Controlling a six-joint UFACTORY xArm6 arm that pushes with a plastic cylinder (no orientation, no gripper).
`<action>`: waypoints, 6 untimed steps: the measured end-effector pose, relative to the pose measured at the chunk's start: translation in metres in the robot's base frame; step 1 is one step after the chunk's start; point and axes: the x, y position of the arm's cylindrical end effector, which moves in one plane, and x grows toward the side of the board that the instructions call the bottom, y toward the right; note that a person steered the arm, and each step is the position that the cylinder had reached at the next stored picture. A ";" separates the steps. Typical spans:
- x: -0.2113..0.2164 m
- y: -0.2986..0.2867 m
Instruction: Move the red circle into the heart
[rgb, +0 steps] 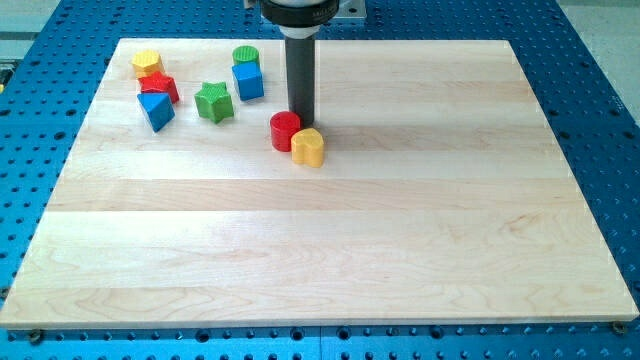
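Our tip carries no jaws; we find it just above the red circle, which touches the yellow heart near board centre.

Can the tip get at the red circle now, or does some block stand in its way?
Probably yes. My tip stands just above the red circle, toward the view's top, with no block between them. The yellow heart already touches the circle at its lower right, just below the tip in the view.
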 end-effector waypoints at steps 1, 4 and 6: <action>-0.007 -0.025; 0.051 -0.078; 0.061 -0.033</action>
